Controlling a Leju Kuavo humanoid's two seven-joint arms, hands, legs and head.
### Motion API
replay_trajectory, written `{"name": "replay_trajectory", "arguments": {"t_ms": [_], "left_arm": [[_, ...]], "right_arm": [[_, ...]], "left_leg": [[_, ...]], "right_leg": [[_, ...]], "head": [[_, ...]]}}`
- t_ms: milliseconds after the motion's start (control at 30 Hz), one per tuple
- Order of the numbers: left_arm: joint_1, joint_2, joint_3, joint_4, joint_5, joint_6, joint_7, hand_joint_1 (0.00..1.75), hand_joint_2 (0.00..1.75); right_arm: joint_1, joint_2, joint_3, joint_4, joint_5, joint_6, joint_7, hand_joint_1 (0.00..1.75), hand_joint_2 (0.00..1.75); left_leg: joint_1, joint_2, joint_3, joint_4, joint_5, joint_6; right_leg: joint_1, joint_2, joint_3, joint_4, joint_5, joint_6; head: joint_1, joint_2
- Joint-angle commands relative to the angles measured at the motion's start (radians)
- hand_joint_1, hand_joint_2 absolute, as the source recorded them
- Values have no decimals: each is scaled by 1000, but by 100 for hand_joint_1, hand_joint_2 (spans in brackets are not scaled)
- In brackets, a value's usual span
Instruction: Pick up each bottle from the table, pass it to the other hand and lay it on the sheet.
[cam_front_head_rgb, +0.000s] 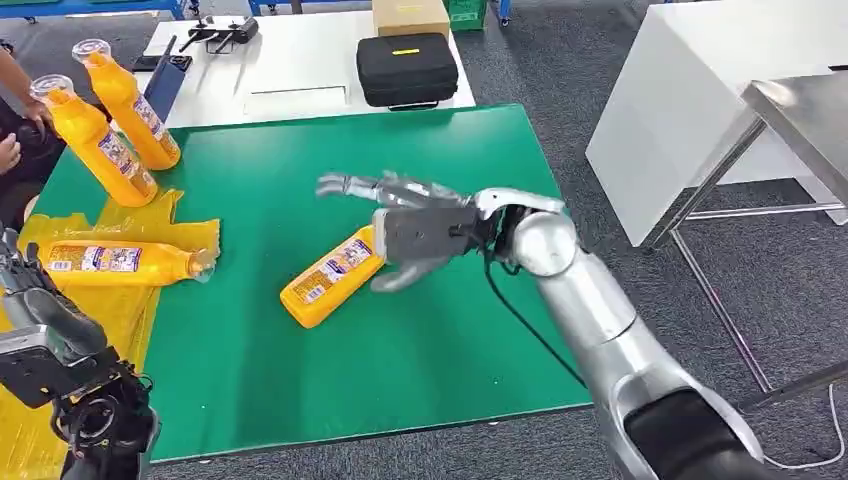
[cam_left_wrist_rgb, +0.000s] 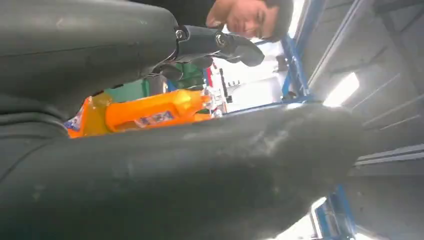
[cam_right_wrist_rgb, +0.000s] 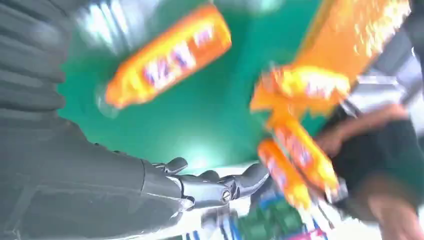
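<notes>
- The right hand (cam_front_head_rgb: 420, 232) is hovering mid-frame, fingers spread wide, gripping nothing.
- The orange plastic bottle (cam_front_head_rgb: 332, 277) is lying on the green table mat (cam_front_head_rgb: 400, 340), its neck end under the palm.

Green mat (cam_front_head_rgb: 400, 330) spread across the middle. White table (cam_front_head_rgb: 300, 85) behind it at twelve o'clock, bearing a black zippered case (cam_front_head_rgb: 407, 68) with a yellow tag, a tan cardboard box (cam_front_head_rgb: 410, 15) just beyond that, a black handheld controller (cam_front_head_rgb: 222, 30) toward eleven o'clock and a dark blue flat item (cam_front_head_rgb: 160, 85) leaning at its left end. White block-shaped cabinet (cam_front_head_rgb: 690, 110) at two o'clock, with a steel-topped table (cam_front_head_rgb: 800, 100) on thin metal legs just beside it at three o'clock. Grey carpet floor (cam_front_head_rgb: 760, 290) underneath. Person's arm (cam_front_head_rgb: 15, 75) at the edge at ten o'clock.
</notes>
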Motion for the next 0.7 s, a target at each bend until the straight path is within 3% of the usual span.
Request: {"name": "replay_trajectory", "arguments": {"t_ms": [33, 67, 100, 200, 333, 433, 700], "left_arm": [[31, 59, -34, -52, 30, -20, 1, 0, 0], [21, 57, -46, -43, 31, -19, 1, 0, 0], [-4, 52, -78, -19, 32, -14, 1, 0, 0], [-55, 47, -126, 26, 45, -14, 1, 0, 0], [-87, 36, -152, 55, 53, -16, 1, 0, 0], [-94, 25, -179, 61, 55, -17, 1, 0, 0], [-64, 30, -180, 25, 64, 14, 1, 0, 0]], "right_arm": [[-260, 67, 26, 405, 318, -388, 82, 0, 175], [-262, 84, 52, 480, 378, -449, 80, 0, 175], [-259, 125, 98, 651, 507, -595, 51, 0, 175], [-227, 174, 132, 869, 615, -709, 33, 0, 175], [-204, 203, 174, 1000, 709, -776, 67, 0, 175], [-165, 220, 195, 1099, 761, -761, 47, 0, 175], [-134, 240, 249, 1141, 845, -770, 38, 0, 175]], "left_leg": [[1, 3, 1, 0, -1, -2], [2, 5, 3, 1, -2, -3], [2, 4, 4, -1, -1, -2], [3, 3, 6, -2, 0, -2], [4, -2, 5, -2, 2, -4], [4, -3, 5, -2, 2, -4], [4, -2, 2, -1, 1, -4]], "right_leg": [[1, 2, 0, 1, 0, -1], [2, 4, 1, 1, 0, -2], [2, 3, 2, 0, 0, -1], [4, 2, 5, -2, 1, -1], [5, -3, 5, -2, 0, -1], [5, -3, 5, -2, -1, -1], [5, -3, 3, 0, -1, -1]], "head": [[0, 0], [0, 0], [0, 0], [0, 0], [0, 0], [0, 0], [0, 0]]}}
